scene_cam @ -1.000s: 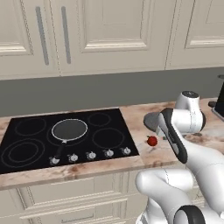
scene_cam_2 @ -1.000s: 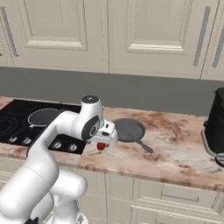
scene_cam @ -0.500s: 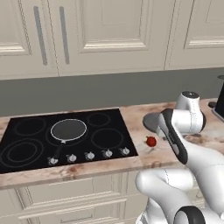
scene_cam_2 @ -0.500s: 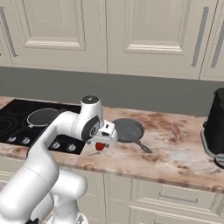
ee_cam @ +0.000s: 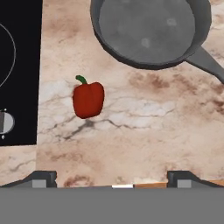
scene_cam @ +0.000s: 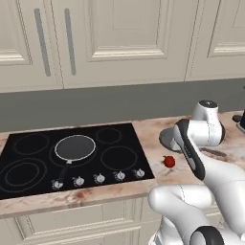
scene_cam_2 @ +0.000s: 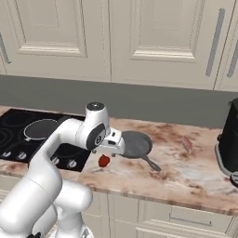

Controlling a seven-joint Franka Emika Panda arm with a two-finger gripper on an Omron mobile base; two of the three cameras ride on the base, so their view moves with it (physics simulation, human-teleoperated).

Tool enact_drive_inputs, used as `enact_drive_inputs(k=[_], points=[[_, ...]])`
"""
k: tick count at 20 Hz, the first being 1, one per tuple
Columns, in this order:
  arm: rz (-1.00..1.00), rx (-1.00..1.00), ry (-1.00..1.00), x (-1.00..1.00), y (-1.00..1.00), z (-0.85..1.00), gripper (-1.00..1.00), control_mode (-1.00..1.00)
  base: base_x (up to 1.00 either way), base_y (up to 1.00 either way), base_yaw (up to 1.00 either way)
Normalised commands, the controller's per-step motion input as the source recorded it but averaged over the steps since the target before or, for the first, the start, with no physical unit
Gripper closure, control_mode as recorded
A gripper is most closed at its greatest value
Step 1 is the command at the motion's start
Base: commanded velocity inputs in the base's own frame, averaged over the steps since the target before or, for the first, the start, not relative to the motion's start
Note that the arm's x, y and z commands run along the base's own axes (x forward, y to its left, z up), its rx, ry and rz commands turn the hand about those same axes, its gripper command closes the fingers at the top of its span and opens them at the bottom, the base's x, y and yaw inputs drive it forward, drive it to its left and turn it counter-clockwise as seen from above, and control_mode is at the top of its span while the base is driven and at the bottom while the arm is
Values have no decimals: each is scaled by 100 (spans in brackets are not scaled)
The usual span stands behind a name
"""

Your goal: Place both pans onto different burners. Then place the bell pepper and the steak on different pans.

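Nothing among the objects had shifted since the earlier frames, and the arm had held its pose over the right part of the tabletop [scene_cam_2: 186, 179] while the whole robot moved a little. In the hand view the hand [ee_cam: 111, 177] pointed down at the marbled stone with its two dark tips spread wide apart and nothing between them. Just ahead of the tips lay the bell pepper [ee_cam: 88, 99], red with a green stem, resting on bare tabletop and touching nothing. Beyond it sat the deeper grey pan [ee_cam: 148, 30], near but apart from the pepper, its handle running off toward the right edge of that view. To the pepper's other side ran the straight edge of the black cooktop [ee_cam: 19, 78], with one silver knob [ee_cam: 5, 122] by its front.

From the left base view the shallow dark pan [scene_cam: 75, 148] sat on a middle burner [scene_cam: 72, 154], its black handle pointing toward the row of knobs. The other ring outlines around it were bare. From the right base view the steak [scene_cam_2: 187, 143] lay flat further right on the tabletop, well apart from the grey pan, with open stone around it. A dark appliance [scene_cam_2: 229, 139] stood at the far right edge. Cream cabinet doors [scene_cam_2: 158, 37] with long bar handles hung above a grey backsplash [scene_cam_2: 153, 102].
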Motion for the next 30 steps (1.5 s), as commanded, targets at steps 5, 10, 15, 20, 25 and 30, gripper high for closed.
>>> enact_drive_inputs(k=[5,10,15,20,25,30], points=[[0,0,0,0,0,0,-100,100,44,0,0],[0,0,0,0,0,0,-100,100,31,0,0],[0,0,0,0,0,0,-100,100,10,0,1],[0,0,0,1,0,0,-100,-100,0,0,0],[2,0,0,22,-24,0,-100,-100,0,0,0],[10,0,0,26,-57,0,-100,-100,0,0,0]])
